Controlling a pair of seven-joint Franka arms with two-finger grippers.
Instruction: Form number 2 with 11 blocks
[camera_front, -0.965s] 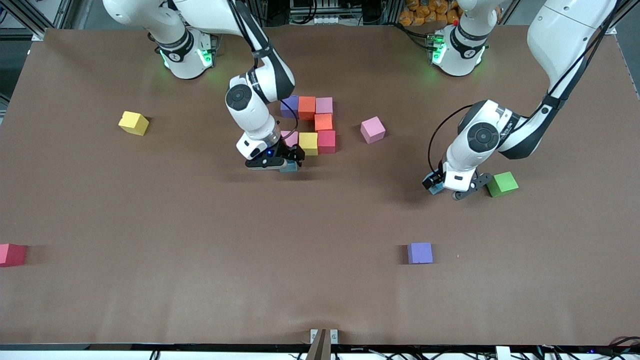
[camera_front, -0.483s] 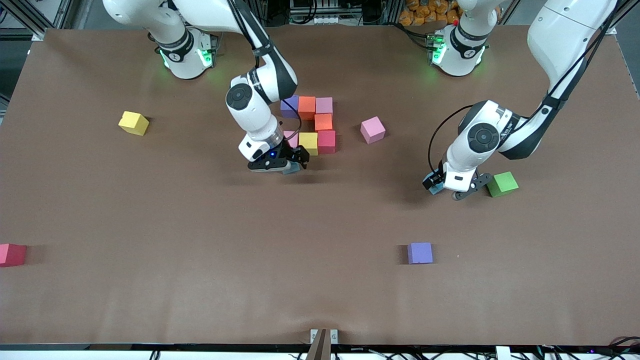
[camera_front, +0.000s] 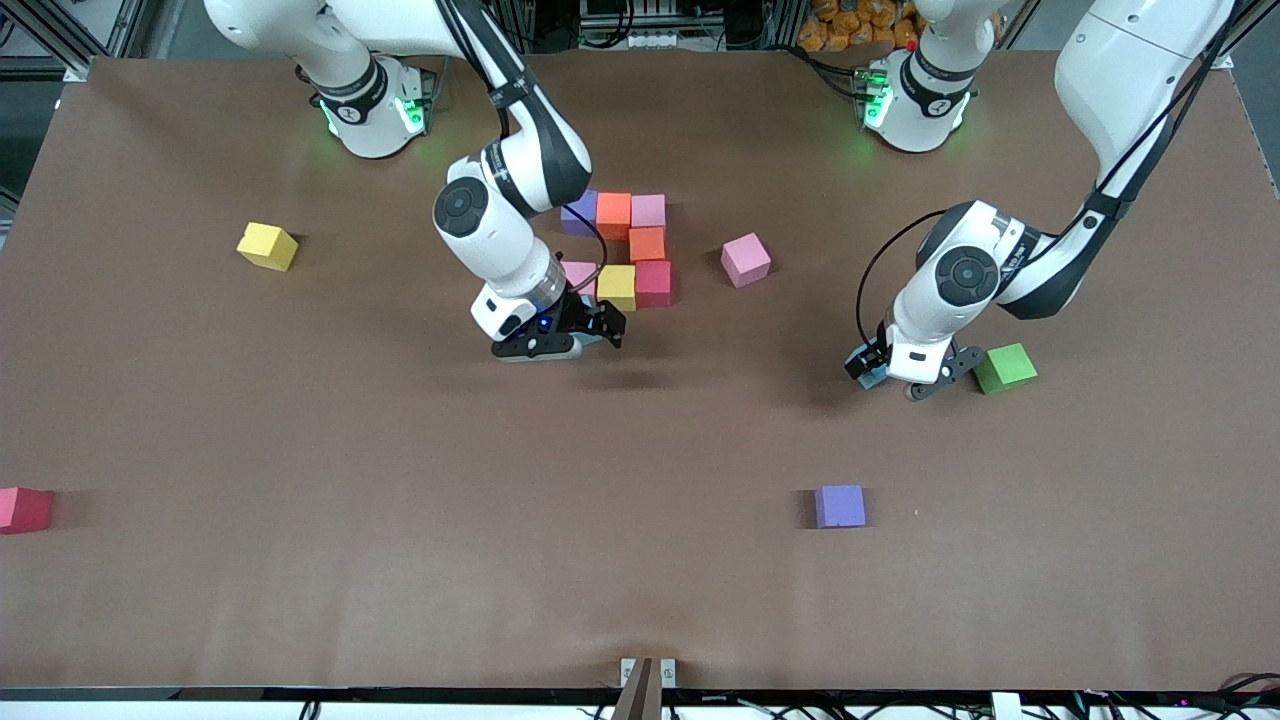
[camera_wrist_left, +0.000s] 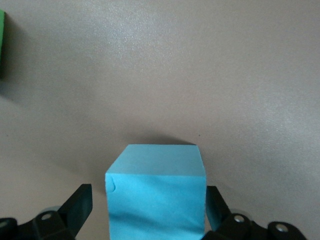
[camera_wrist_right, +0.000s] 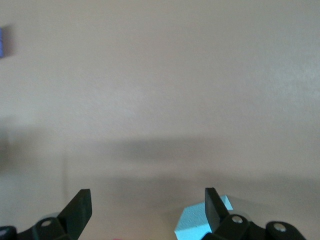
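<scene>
Right gripper (camera_front: 590, 338) fingers now spread, light blue block (camera_wrist_right: 200, 227) released beside pink block (camera_front: 580, 272); left gripper (camera_front: 890, 378) is open over another blue block (camera_wrist_left: 156, 192), waiting.

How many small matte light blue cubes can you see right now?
2. One light blue cube is under the open left gripper, beside the green cube. The other light blue cube lies under the open right gripper, next to the block cluster. Arms could hide more.
</scene>
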